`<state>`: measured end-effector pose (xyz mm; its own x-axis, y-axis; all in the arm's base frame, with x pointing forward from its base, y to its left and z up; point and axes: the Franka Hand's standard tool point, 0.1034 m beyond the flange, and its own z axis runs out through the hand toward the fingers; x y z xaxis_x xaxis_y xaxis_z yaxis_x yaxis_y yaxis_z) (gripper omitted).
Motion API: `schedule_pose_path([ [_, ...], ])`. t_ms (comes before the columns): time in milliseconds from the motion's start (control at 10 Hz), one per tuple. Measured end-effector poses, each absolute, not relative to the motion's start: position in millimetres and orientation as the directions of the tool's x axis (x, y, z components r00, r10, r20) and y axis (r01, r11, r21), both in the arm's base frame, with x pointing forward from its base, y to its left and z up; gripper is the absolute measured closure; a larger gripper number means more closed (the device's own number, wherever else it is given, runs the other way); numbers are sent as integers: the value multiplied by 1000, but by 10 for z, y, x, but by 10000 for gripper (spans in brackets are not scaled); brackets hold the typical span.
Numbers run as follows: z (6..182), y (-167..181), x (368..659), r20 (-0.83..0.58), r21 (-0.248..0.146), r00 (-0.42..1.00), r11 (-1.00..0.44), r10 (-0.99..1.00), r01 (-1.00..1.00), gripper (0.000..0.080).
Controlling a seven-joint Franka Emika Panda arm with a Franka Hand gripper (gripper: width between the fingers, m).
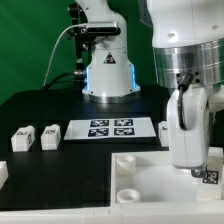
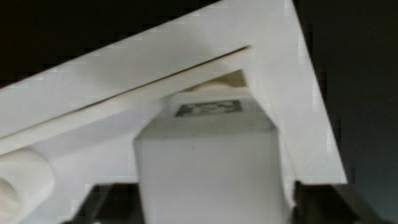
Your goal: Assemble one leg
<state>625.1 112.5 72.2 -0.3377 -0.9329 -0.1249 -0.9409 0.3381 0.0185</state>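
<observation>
My gripper (image 1: 196, 160) hangs over the exterior view's right side, above the near corner of the large white panel (image 1: 150, 186). It is opening around a leg (image 1: 209, 177), a small white block whose marker shows just under the fingers. In the wrist view the leg (image 2: 210, 150) runs out from between the jaws of the gripper (image 2: 210, 205), its marker face toward the panel's edge (image 2: 160, 75). Dark fingers (image 2: 93, 205) flank it on both sides. I cannot tell whether the leg touches the panel.
Two more legs (image 1: 22, 139) (image 1: 49, 136) lie at the exterior view's left, another (image 1: 162, 128) beside the marker board (image 1: 110, 128), and one at the left edge (image 1: 3, 172). The panel has round sockets (image 1: 125, 161). The arm's base (image 1: 108, 72) stands behind.
</observation>
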Motion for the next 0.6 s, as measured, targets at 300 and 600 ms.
schedule_pose_path([
  [300, 761, 1262, 6142, -129, 18, -254, 254, -959, -967, 176],
  [600, 837, 1317, 6121, -135, 10, -199, 199, -971, -980, 151],
])
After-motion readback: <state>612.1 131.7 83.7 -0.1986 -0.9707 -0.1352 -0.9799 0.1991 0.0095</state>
